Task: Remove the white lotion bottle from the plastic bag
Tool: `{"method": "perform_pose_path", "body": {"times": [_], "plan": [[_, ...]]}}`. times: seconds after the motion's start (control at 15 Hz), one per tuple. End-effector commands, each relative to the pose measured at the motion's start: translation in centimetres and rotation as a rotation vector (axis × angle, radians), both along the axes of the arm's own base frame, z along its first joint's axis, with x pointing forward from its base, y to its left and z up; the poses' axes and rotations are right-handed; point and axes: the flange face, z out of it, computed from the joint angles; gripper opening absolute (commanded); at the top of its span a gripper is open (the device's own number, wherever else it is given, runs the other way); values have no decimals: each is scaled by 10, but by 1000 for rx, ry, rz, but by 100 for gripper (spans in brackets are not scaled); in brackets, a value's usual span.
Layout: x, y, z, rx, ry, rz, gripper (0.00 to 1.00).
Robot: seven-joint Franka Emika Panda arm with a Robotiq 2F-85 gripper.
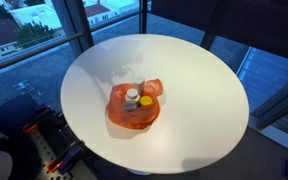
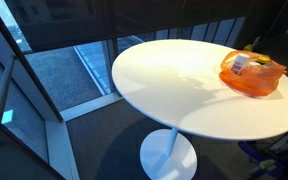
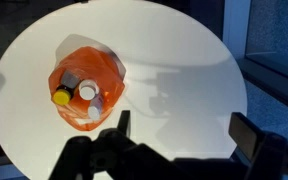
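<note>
Strong daylight strikes the white table (image 3: 174, 60), casting soft shadows. The fingers (image 3: 246, 134) appear dark and blurred. Surroundings are dim.

Open tabletop (image 1: 184, 70) lies on every side of the orange bag (image 1: 134, 112). The widest bare stretch is on the side of the bag away from the dark equipment (image 1: 44, 140), which crowds the table edge nearest the bag. The bag's mouth gapes upward, so the way in is from above. Inside the bag, 3 bottle tops stand close together, the yellow cap (image 3: 61, 97) just beside the white cap (image 3: 87, 92), with little gap between them. Crumpled bag walls rise around them. The gripper (image 3: 179, 125), fingers spread wide, hangs apart from the bag with free air between.
</note>
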Motion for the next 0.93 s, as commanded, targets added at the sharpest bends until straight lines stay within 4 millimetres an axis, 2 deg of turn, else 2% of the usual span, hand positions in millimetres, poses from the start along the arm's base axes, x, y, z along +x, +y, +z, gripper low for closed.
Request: {"method": "perform_pose_path", "body": {"times": [0.0, 0.33, 0.87], "plan": [[0, 0, 1, 0, 1, 0, 100], [1, 1, 4, -5, -3, -3, 100], [40, 19, 26, -25, -12, 5, 100]]}}
